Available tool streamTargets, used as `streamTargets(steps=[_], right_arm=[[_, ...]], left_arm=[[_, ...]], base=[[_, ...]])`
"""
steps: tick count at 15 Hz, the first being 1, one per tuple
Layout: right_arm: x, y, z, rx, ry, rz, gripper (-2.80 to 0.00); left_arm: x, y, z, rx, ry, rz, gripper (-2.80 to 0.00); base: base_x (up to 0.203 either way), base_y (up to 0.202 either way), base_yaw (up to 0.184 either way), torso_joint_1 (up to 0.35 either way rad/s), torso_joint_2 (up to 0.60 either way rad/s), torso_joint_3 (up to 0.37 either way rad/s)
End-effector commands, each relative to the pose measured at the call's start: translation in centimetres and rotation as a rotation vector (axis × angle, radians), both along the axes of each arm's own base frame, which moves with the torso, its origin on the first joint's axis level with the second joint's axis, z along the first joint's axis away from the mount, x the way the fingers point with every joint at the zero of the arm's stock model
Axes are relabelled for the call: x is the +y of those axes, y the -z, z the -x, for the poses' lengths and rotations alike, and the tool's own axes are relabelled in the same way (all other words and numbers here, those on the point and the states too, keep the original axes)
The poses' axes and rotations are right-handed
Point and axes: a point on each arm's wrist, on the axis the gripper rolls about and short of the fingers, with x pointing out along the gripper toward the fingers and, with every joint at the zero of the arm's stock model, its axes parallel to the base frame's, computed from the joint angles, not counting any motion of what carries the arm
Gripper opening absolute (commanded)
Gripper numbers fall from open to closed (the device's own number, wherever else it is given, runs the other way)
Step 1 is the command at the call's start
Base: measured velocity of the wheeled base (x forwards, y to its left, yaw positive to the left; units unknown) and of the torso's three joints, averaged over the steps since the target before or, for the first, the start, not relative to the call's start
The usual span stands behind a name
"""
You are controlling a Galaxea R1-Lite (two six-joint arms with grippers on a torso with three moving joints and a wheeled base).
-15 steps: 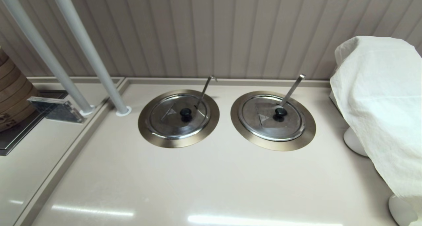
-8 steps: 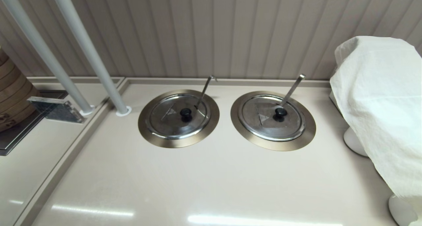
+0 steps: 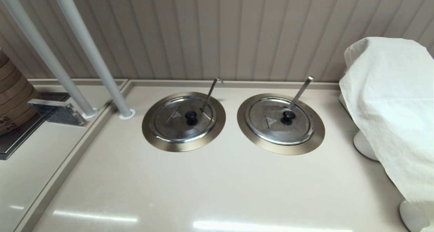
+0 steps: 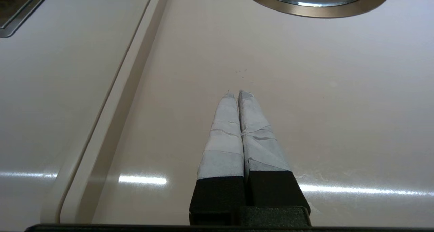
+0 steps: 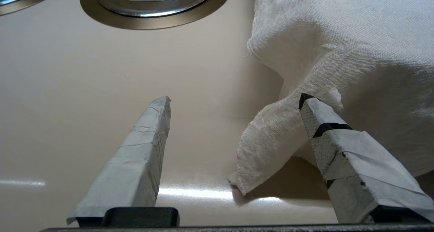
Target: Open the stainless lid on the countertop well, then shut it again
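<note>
Lid (image 3: 184, 119) with black knob (image 3: 191, 115) sat flat and closed in left well (image 3: 151, 134), thin hook-tipped rod (image 3: 211, 91) leaning out at its far edge. Twin lid (image 3: 279, 120) closed in right ring. Left gripper (image 4: 236, 94) hovered low over counter (image 3: 217, 188) near well, fingers pressed together, holding nothing. Right gripper (image 5: 234, 101) spread wide beside white cloth (image 5: 339, 52), one fingertip (image 5: 310, 105) against cloth edge.

Both tools showed tapered fingers (image 4: 223, 137) wrapped in pale grey tape, wrinkled, on black bases; right tool's fingertip (image 5: 307, 101) showed black.
</note>
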Motion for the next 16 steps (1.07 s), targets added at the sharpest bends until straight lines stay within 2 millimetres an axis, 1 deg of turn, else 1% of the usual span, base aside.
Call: streamTargets(steps=[1, 2, 3, 4, 5, 6, 7, 8, 16], right_arm=[[0.0, 0.1, 0.0, 0.003, -0.010, 0.058, 0.00], [0.0, -0.1, 0.0, -0.017, -0.017, 0.118, 0.00], [0.1, -0.7, 0.0, -0.072, -0.033, 0.149, 0.00], [0.2, -0.8, 0.0, -0.083, -0.063, 0.168, 0.00], [0.1, -0.6, 0.0, -0.066, -0.058, 0.167, 0.00], [0.1, 0.0, 0.0, -0.005, -0.058, 0.164, 0.00], [0.1, 0.2, 0.0, 0.029, -0.053, 0.125, 0.00], [0.1, 0.2, 0.0, 0.025, -0.039, 0.077, 0.00], [0.1, 0.1, 0.1, 0.025, -0.038, 0.081, 0.00]], left_arm=[[0.0, 0.0, 0.0, 0.002, 0.000, 0.001, -2.80], [0.0, 0.0, 0.0, 0.003, 0.000, 0.003, -2.80], [0.0, 0.0, 0.0, 0.003, 0.002, 0.003, -2.80], [0.0, 0.0, 0.0, 0.003, 0.000, 0.003, -2.80], [0.0, 0.0, 0.0, 0.003, 0.000, 0.003, -2.80], [0.0, 0.0, 0.0, 0.003, 0.000, 0.003, -2.80], [0.0, 0.0, 0.0, 0.003, 0.000, 0.003, -2.80], [0.0, 0.0, 0.0, 0.003, 0.000, 0.003, -2.80], [0.0, 0.0, 0.0, 0.003, 0.000, 0.010, -2.80]], base=[[0.000, 0.000, 0.000, 0.000, 0.00, 0.000], [0.000, 0.000, 0.000, 0.000, 0.00, 0.000], [0.000, 0.000, 0.000, 0.000, 0.00, 0.000], [0.000, 0.000, 0.000, 0.000, 0.00, 0.000], [0.000, 0.000, 0.000, 0.000, 0.00, 0.000], [0.000, 0.000, 0.000, 0.000, 0.00, 0.000], [0.000, 0.000, 0.000, 0.000, 0.00, 0.000], [0.000, 0.000, 0.000, 0.000, 0.00, 0.000], [0.000, 0.000, 0.000, 0.000, 0.00, 0.000]])
